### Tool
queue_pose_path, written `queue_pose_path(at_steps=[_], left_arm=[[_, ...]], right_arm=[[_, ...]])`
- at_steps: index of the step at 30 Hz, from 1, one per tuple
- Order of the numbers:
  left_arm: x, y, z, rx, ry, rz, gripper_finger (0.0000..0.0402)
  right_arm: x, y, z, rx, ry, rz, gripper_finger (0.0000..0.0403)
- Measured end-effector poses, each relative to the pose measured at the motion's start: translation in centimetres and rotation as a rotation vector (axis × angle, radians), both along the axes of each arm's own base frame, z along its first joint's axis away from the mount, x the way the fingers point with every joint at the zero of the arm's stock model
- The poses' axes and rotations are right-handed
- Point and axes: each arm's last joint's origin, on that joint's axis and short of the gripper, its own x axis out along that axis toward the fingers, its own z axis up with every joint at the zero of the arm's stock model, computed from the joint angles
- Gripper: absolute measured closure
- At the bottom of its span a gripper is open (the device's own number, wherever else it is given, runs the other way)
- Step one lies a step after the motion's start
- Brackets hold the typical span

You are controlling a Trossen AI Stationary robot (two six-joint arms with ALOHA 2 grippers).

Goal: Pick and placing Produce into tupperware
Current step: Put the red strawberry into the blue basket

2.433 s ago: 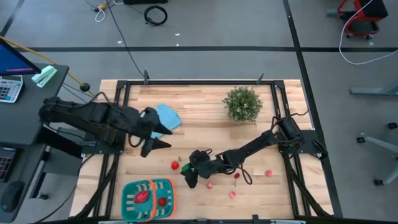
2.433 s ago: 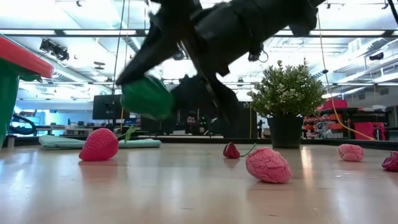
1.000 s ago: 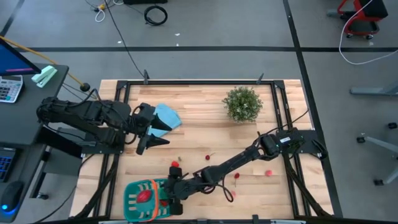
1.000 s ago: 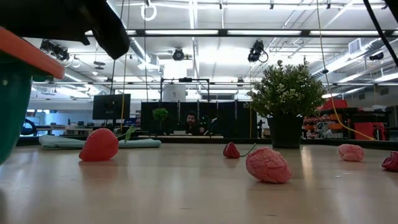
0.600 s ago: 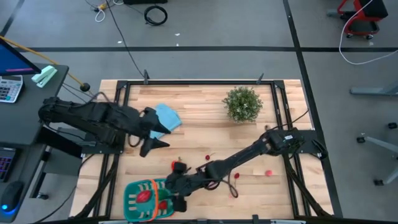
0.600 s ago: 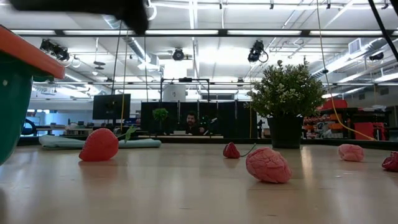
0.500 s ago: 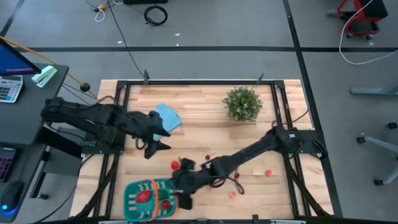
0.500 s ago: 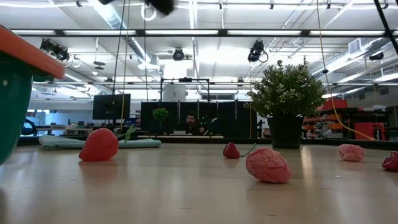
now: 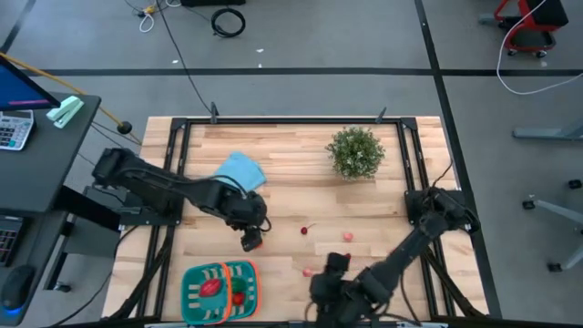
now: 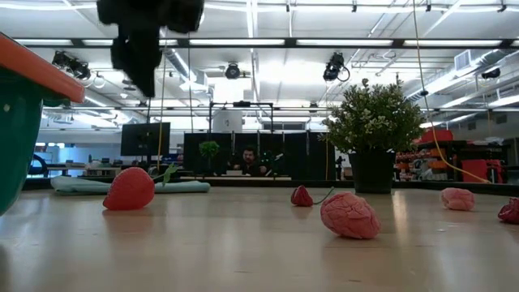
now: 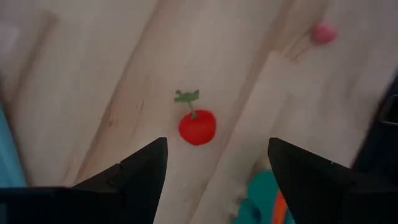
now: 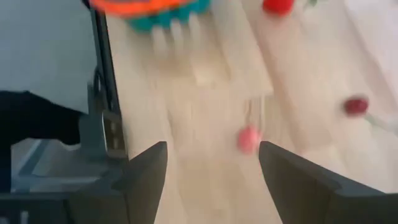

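Note:
My left gripper (image 9: pixel 250 232) (image 11: pixel 216 142) hangs open above a small red fruit with a green stem (image 11: pixel 197 126) (image 9: pixel 255 242), its fingers to either side and clear of it. In the low view that gripper (image 10: pixel 146 49) is well above the red fruit (image 10: pixel 128 188), which lies on the table. My right gripper (image 9: pixel 323 292) (image 12: pixel 211 146) is open and empty by the table's near edge, right of the teal tupperware (image 9: pixel 219 292). Two red pieces lie inside the tupperware. Loose pink and red pieces (image 9: pixel 308 271) (image 9: pixel 347 237) (image 9: pixel 305 230) lie on the wood.
A bushy potted plant (image 9: pixel 355 152) stands at the far right of the table and a light blue folded cloth (image 9: pixel 239 170) lies far left. In the low view more pink pieces (image 10: pixel 350 215) (image 10: pixel 458 199) sit on the boards. The tupperware's wall (image 10: pixel 16 122) fills that view's left edge.
My right gripper has drawn back from over the tupperware toward the table's near right, and its arm has folded in. My left gripper has come down nearly straight and now hangs over the red fruit.

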Motion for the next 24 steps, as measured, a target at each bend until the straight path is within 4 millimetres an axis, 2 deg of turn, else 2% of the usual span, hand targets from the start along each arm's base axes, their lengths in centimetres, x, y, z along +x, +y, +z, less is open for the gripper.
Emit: queue_pose_path(at_steps=[6, 10, 15, 24], left_arm=[[1.7, -0.7, -3.2, 0.013, 0.081, 0.011, 0.0116], [3.0, -0.9, -4.8, 0.014, 0.070, 0.013, 0.0116], [3.8, -0.5, -6.5, 0.026, 0.108, 0.026, 0.0116], [4.0, -0.7, -7.4, 0.052, 0.127, 0.037, 0.0116]], right_arm=[[-2.4, -0.1, -1.8, -0.044, 0.042, -0.008, 0.0145], [-2.9, -0.8, -1.4, -0.040, 0.038, -0.018, 0.0144], [-2.9, -1.4, -0.6, -0.044, -0.004, -0.040, 0.0145], [-2.9, -1.2, -0.2, -0.037, -0.037, -0.042, 0.0145]])
